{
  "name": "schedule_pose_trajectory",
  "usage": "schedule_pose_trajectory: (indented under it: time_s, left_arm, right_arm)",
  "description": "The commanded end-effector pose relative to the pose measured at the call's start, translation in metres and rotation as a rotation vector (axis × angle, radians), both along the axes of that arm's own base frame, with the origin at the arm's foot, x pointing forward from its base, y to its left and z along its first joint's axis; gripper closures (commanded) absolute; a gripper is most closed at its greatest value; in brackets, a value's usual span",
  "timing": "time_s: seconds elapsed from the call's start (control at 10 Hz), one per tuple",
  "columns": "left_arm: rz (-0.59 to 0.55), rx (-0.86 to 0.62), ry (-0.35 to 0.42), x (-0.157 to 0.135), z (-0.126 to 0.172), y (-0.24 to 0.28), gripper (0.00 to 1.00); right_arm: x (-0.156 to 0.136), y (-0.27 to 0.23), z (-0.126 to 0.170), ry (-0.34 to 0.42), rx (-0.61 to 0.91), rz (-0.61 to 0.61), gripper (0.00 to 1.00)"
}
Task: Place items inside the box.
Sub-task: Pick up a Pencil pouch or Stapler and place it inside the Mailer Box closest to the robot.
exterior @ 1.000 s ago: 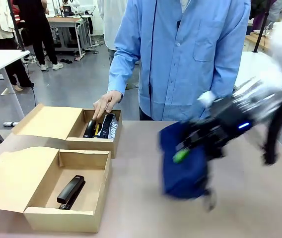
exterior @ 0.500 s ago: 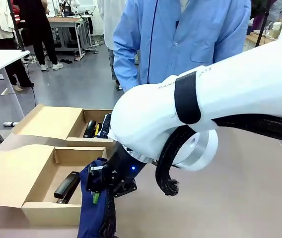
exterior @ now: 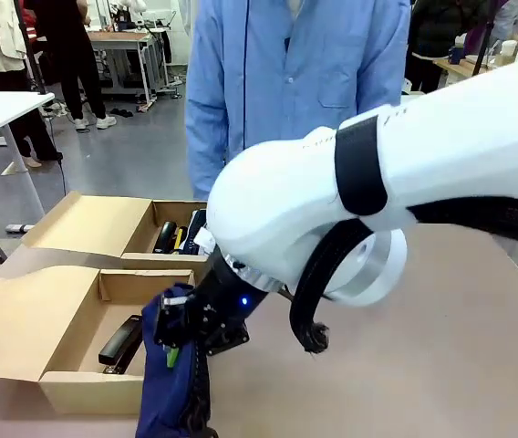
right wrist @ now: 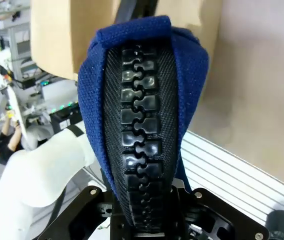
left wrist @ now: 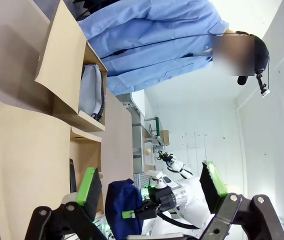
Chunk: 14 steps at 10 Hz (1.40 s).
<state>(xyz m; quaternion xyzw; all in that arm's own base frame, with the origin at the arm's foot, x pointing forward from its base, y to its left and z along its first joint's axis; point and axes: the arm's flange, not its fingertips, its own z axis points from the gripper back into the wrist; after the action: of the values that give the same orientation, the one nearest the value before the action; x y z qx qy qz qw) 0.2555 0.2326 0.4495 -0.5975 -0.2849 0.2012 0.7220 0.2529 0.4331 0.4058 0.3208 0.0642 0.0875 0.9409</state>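
My right arm reaches across the table to the left, and its gripper [exterior: 182,345] is shut on a navy-blue zip pencil pouch [exterior: 163,401]. The pouch hangs down just off the front right corner of the near cardboard box [exterior: 104,397]. A black stapler [exterior: 120,340] lies inside that box. In the right wrist view the pouch [right wrist: 142,100] stands up from my right gripper [right wrist: 143,212], black zipper facing the camera. My left gripper [left wrist: 149,186] is held open and about level, off to the side of the boxes, with the pouch [left wrist: 121,200] farther off.
A second cardboard box [exterior: 163,265] behind the near one holds several items [exterior: 181,235]. Both lids [exterior: 22,328] lie open to the left. A person in a blue shirt [exterior: 295,82] stands at the far edge. The right half of the table [exterior: 460,365] is bare.
My right arm swung the pouch from the table's right side over to the near box, then settled slightly. The person's hand has left the far box.
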Motion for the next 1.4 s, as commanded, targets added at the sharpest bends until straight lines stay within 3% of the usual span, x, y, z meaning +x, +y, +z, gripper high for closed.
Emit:
schedule_pose_trajectory:
  time_s: [0.0, 0.2, 0.4, 0.8, 1.3]
  left_arm:
    - [0.006, -0.01, -0.033, 0.0, 0.001, 0.0, 0.0]
    - [0.006, -0.01, -0.033, 0.0, 0.001, 0.0, 0.0]
    - [0.006, -0.01, -0.033, 0.0, 0.001, 0.0, 0.0]
    - [0.006, -0.01, -0.033, 0.0, 0.001, 0.0, 0.0]
    - [0.006, -0.01, -0.033, 0.0, 0.001, 0.0, 0.0]
  right_arm:
    - [0.005, 0.007, 0.035, 0.003, 0.057, 0.005, 0.93]
    - [0.019, 0.042, 0.052, -0.001, 0.143, -0.14, 0.93]
    - [0.039, 0.09, 0.037, -0.027, 0.064, -0.262, 0.93]
    - [0.066, 0.122, 0.016, -0.076, -0.067, -0.335, 0.93]
    - [0.088, 0.121, -0.011, -0.021, -0.209, -0.347, 0.93]
